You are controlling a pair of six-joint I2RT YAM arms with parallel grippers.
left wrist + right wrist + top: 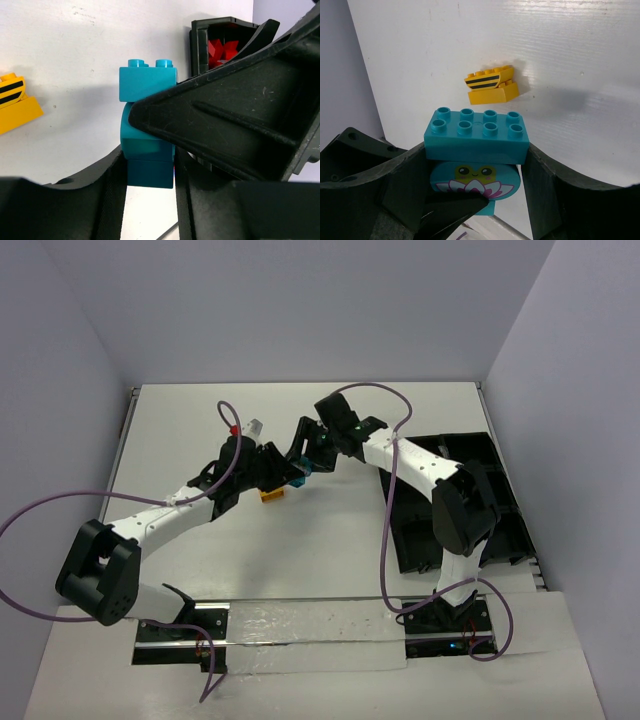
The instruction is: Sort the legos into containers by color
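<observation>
We see left tool [149, 170] clenched on the blue brick stack [476, 135]; right tool [476, 165] grasping it too; yellow brick [490, 86] on counter [545, 40], 12 o'clock from stack in right wrist view.

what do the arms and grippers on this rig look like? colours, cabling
Both the left arm and the right arm have white links and black joint housings, with a purple cable looping along each. The left gripper and right gripper are all black, each with two broad moulded fingers.
</observation>
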